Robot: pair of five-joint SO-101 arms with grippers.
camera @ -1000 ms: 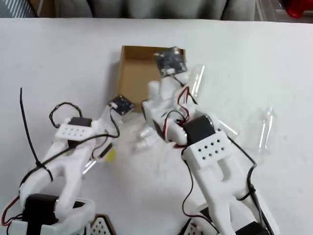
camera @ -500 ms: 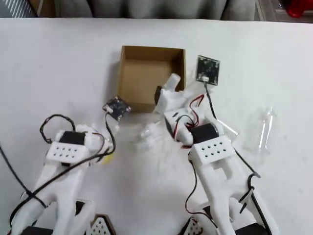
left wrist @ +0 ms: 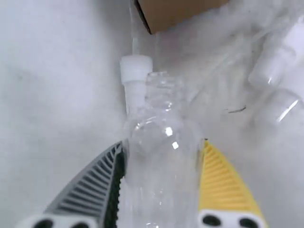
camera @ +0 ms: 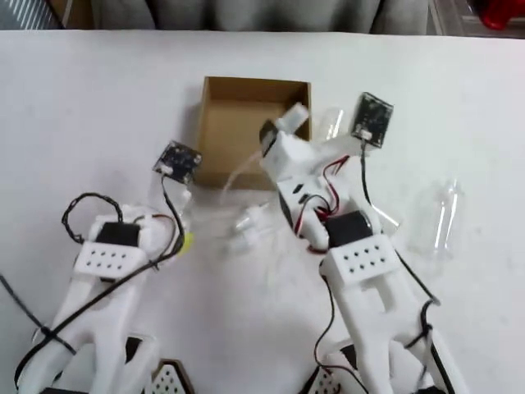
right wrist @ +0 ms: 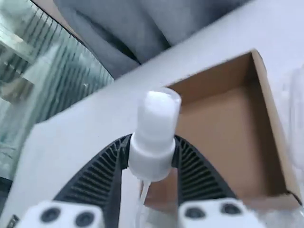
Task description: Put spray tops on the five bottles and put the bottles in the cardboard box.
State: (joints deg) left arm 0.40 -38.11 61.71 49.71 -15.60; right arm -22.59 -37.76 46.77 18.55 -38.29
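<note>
Bottle [left wrist: 161,161] — pinched by left end effector [left wrist: 162,148], per its wrist view | spray top [right wrist: 154,126] — pinched by right end effector [right wrist: 152,142]

High view: fixed off the arms, above the table [camera: 98,98] on the arms' base side, facing down and forward toward the far edge and the curtain [camera: 246,12] behind it. Set far enough back to take in both arms and the cardboard box [camera: 238,131] mid-table.

Left wrist view: mounted on the wrist, sighted along the left gripper [left wrist: 161,146], steeply down at the tabletop, very near. Bottle [left wrist: 164,123] clamped directly ahead, a box corner just beyond.

Right wrist view: sighted along the right gripper [right wrist: 152,141] past the held spray top [right wrist: 155,118]. Pitched shallower, out across the open box to the far edge, curtain and a slatted pane [right wrist: 42,71].

Shared by all three: the cardboard box.
</note>
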